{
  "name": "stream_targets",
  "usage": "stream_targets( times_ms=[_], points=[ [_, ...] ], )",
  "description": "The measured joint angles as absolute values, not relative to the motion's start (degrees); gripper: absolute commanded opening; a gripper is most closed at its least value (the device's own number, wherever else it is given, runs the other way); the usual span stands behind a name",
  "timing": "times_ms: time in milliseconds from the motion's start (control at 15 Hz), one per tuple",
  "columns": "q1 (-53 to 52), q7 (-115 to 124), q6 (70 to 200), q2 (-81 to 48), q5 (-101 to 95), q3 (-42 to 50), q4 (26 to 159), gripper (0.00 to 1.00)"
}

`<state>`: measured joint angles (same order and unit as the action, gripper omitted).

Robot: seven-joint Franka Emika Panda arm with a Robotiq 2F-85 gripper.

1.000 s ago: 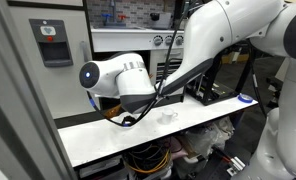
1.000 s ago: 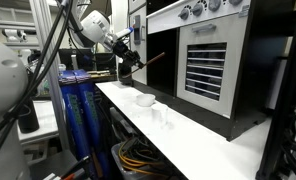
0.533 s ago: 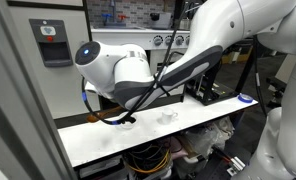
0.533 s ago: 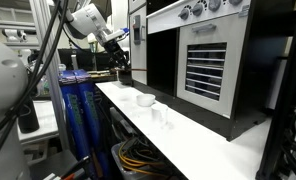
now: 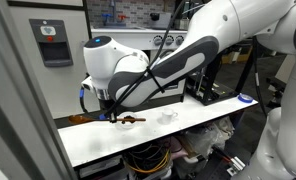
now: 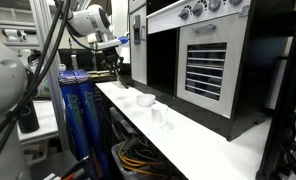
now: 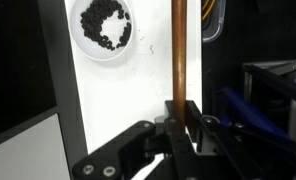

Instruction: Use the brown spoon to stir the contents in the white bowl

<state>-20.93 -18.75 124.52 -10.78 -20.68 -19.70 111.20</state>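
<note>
The brown spoon (image 7: 178, 50) is clamped by its handle in my gripper (image 7: 178, 108). Its handle end runs straight ahead over the white table, and its head lies behind the gripper. The white bowl (image 7: 126, 48) stands ahead and left of the handle, apart from it, with black contents (image 7: 105, 24) lying round one side of it. In both exterior views the gripper (image 5: 112, 113) (image 6: 119, 68) hangs low over one end of the table, with the bowl (image 6: 145, 99) a short way along from it.
A small translucent cup (image 6: 160, 117) (image 5: 168, 116) stands on the narrow white table (image 7: 108, 100) past the bowl. A pale oven front (image 6: 208, 65) rises along one long edge. Blue packages (image 6: 78, 110) stand below the table's other side, with cables under it.
The arm has swung toward the table's end and lowered. The spoon, earlier angled up in the air, is now held level above the tabletop. The jaws stayed shut on it.
</note>
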Motion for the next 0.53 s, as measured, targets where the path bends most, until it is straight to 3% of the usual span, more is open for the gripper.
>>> stream_targets(
  times_ms=[533],
  points=[
    [-20.0,-14.5,136.8,-15.3,-19.2,-17.1,114.1,0.03]
  ],
)
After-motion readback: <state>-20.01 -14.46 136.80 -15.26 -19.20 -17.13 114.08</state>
